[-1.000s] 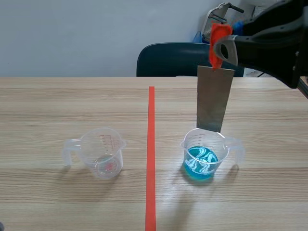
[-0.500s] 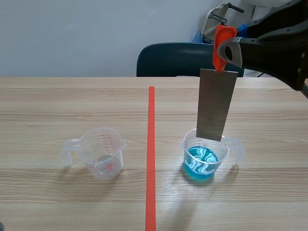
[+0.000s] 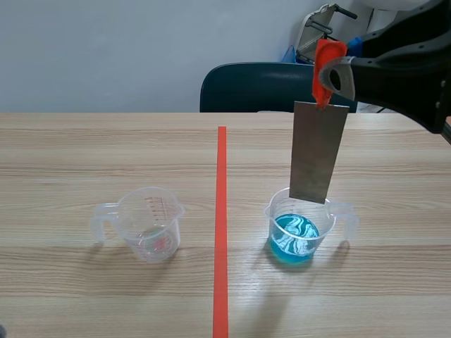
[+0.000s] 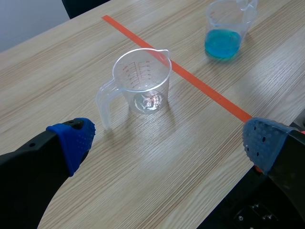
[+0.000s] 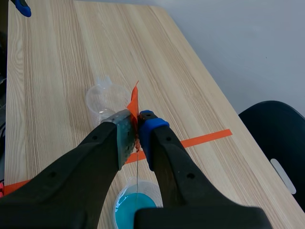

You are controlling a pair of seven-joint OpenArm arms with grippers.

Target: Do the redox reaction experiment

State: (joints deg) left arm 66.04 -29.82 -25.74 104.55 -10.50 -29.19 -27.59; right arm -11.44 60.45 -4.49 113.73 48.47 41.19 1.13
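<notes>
Hanging upright over the cup of blue liquid (image 3: 299,229), the metal plate (image 3: 317,151) has its lower edge level with the cup's rim in the scene view. That edge is clear of the blue surface below. Whether it dips inside the rim cannot be told. In the right wrist view the plate shows edge-on as a thin line (image 5: 137,174) running down from the fingers toward the cup (image 5: 136,210).

An orange-red tab (image 3: 326,65) is fixed to the plate's top edge. The right gripper (image 3: 328,74) is pinched on that tab, its two pads pressed against it from either side (image 5: 137,126), and it touches nothing else.

The empty cup (image 3: 151,224) stands on the table (image 3: 106,148) across the tape line (image 3: 221,211), well apart from the blue one, its handle pointing away from the line.

The left gripper (image 4: 167,138) hovers with its fingers spread wide and nothing between them. The empty cup (image 4: 143,80) stands ahead of it.

A dark chair (image 3: 254,88) stands behind the table.
</notes>
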